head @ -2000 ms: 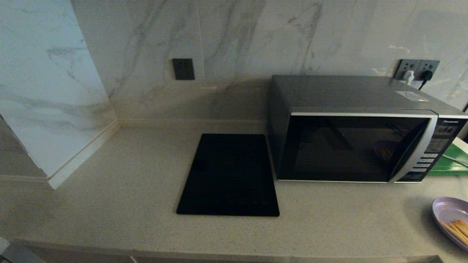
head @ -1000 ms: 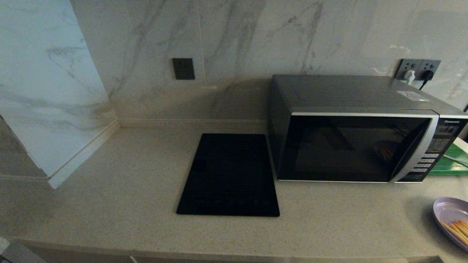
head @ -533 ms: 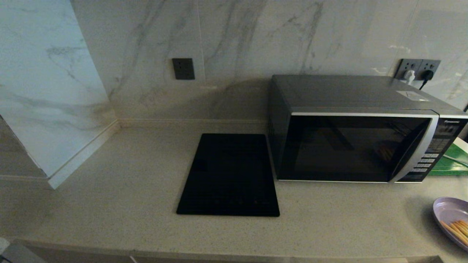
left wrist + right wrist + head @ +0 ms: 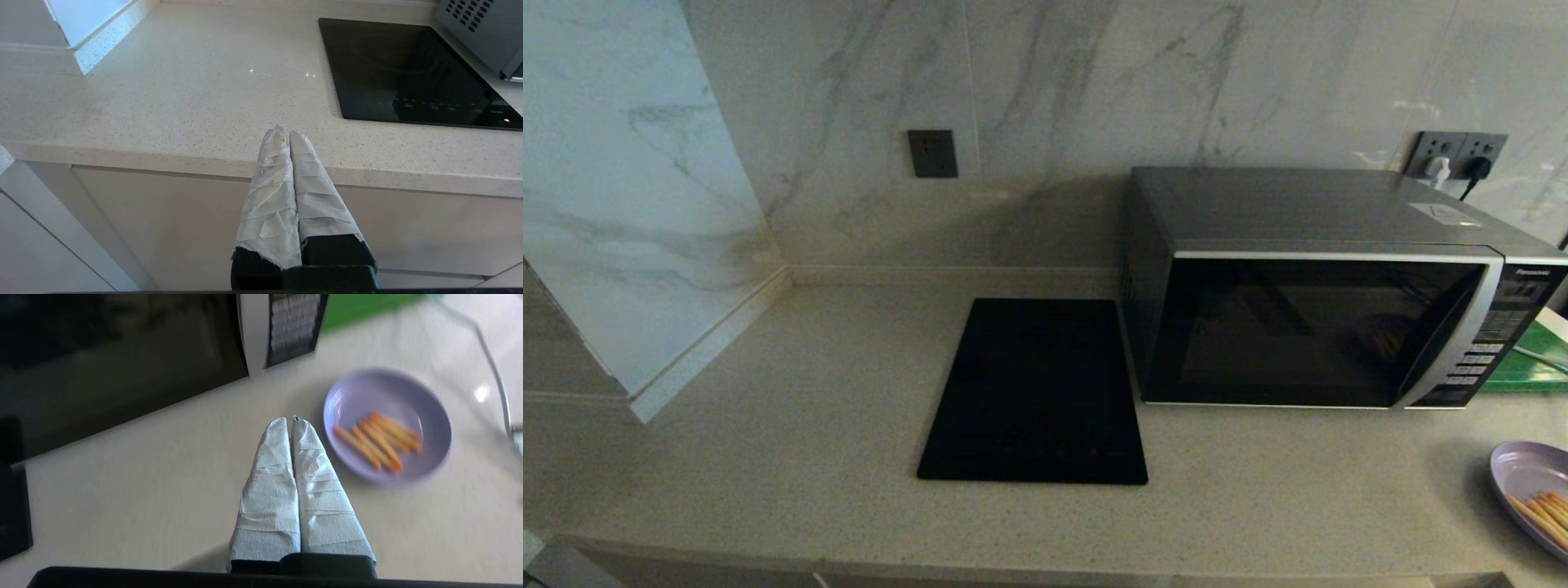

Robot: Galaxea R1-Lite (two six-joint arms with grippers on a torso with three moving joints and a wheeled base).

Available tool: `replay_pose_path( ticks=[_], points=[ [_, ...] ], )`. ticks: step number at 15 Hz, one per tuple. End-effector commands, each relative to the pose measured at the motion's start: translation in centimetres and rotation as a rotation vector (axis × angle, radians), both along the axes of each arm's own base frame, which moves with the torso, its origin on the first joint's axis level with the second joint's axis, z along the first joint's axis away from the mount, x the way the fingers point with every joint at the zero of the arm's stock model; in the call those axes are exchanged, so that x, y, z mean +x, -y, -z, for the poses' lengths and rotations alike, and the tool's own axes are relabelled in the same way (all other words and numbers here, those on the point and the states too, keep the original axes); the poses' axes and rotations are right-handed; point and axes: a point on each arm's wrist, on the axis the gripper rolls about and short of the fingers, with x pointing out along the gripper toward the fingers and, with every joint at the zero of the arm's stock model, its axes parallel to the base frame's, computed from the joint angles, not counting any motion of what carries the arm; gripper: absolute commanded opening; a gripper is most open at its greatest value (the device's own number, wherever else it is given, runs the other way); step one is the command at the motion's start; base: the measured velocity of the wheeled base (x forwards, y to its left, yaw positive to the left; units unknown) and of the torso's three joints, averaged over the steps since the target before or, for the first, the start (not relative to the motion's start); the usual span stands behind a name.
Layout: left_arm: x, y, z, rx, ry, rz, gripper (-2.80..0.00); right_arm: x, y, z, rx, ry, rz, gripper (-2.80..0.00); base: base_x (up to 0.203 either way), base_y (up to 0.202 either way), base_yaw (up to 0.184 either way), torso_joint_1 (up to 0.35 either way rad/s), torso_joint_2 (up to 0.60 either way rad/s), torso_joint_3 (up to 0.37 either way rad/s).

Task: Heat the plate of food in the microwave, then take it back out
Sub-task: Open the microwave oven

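Note:
The dark grey microwave point(image 4: 1331, 318) stands at the back right of the counter with its black glass door closed; it also shows as the microwave point(image 4: 122, 347) in the right wrist view. The lilac plate of food point(image 4: 1534, 490), holding orange sticks, lies at the counter's right edge, in front of the microwave's button panel. In the right wrist view my right gripper point(image 4: 291, 421) is shut and empty over the counter, just beside the plate of food point(image 4: 388, 424). My left gripper point(image 4: 285, 131) is shut and empty, low before the counter's front edge. Neither gripper shows in the head view.
A flat black slab point(image 4: 1037, 392) lies on the counter left of the microwave. A green box point(image 4: 1531, 363) sits behind the plate, right of the microwave. Wall sockets point(image 4: 1454, 155) with plugs are above the microwave. A marble side wall point(image 4: 621, 204) closes the left end.
Nothing on the counter has shifted in the head view; the plate, the microwave and the black slab stay where they were.

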Motion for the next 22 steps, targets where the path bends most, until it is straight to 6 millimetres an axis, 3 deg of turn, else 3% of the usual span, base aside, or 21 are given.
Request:
replay_pose_path(
  ticks=[1, 7, 10, 14, 22],
  points=[
    [0.0, 0.0, 0.0, -0.001, -0.001, 0.000, -2.80, 0.8, 0.0, -0.6, 0.036, -0.042, 0.015, 0.00, 0.000, 0.000, 0.000, 0.000, 0.00, 0.000],
    [0.0, 0.0, 0.0, -0.001, 0.000, 0.000, -2.80, 4.3, -0.2, 0.6, 0.076, -0.140, -0.036, 0.00, 0.000, 0.000, 0.000, 0.000, 0.00, 0.000],
    [0.0, 0.0, 0.0, -0.001, 0.000, 0.000, -2.80, 8.2, -0.3, 1.0, 0.067, -0.130, -0.027, 0.00, 0.000, 0.000, 0.000, 0.000, 0.00, 0.000],
    [0.0, 0.0, 0.0, -0.001, 0.000, 0.000, -2.80, 13.5, -0.4, 2.4, -0.026, 0.006, 0.128, 0.00, 0.000, 0.000, 0.000, 0.000, 0.00, 0.000],
    [0.0, 0.0, 0.0, -0.001, 0.000, 0.000, -2.80, 14.3, -0.2, 3.6, -0.096, -0.017, 0.255, 0.00, 0.000, 0.000, 0.000, 0.000, 0.00, 0.000]
  ],
)
